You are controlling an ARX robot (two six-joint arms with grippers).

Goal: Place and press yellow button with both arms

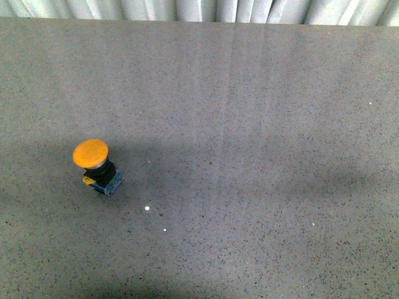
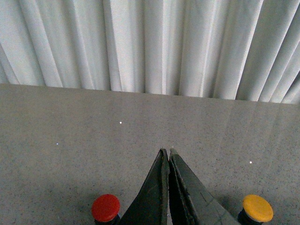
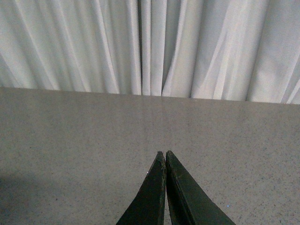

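On the left part of the grey speckled table (image 1: 249, 124), in the front view, stands the yellow button (image 1: 91, 154) — its orange-yellow cap tilted toward the camera, its blue-and-yellow base touching the surface, with neither arm in sight. In the left wrist view the left gripper (image 2: 168, 152) has its fingers pressed together on nothing, hanging above the table between a red button (image 2: 105, 207) and the yellow button, both near the gripper's base. Beyond the table's far edge hangs a white pleated curtain (image 2: 150, 42). Further right, the right gripper (image 3: 164, 153) — also pressed together and holding nothing — hangs over bare tabletop.
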